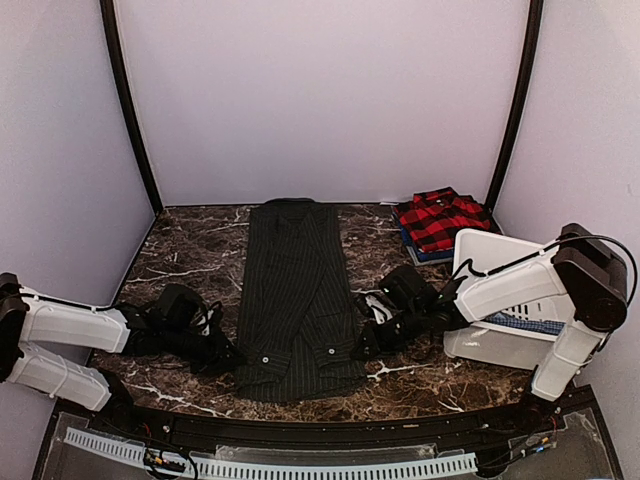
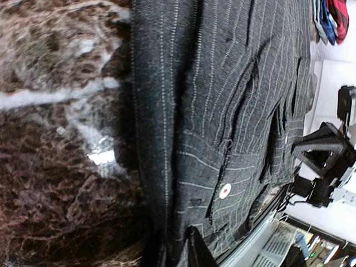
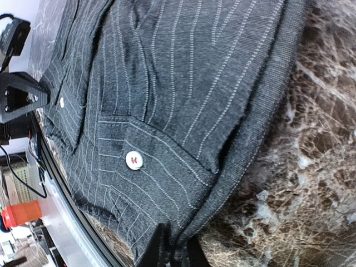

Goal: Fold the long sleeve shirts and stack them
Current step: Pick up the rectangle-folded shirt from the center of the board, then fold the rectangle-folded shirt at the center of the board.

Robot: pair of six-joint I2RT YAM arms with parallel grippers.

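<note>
Both grippers pinch the side edges of the charcoal pinstriped shirt (image 1: 295, 290): the left gripper (image 1: 228, 358) clamps its left edge, the right gripper (image 1: 365, 345) its right edge. The shirt lies flat along the marble table (image 1: 190, 250). A folded red plaid shirt (image 1: 440, 218) sits at the far right, behind the white bin (image 1: 480, 262).

So you've got the pinstripe shirt (image 1: 295, 300) lying lengthwise down the middle of the table (image 1: 190, 250), collar at the far end. Your left gripper (image 1: 228, 358) is at its near left corner, and your right gripper (image 1: 362, 345) is at the near right. The bin (image 1: 488, 348) is off to the right, with the plaid shirt (image 1: 440, 220) behind it.
</note>
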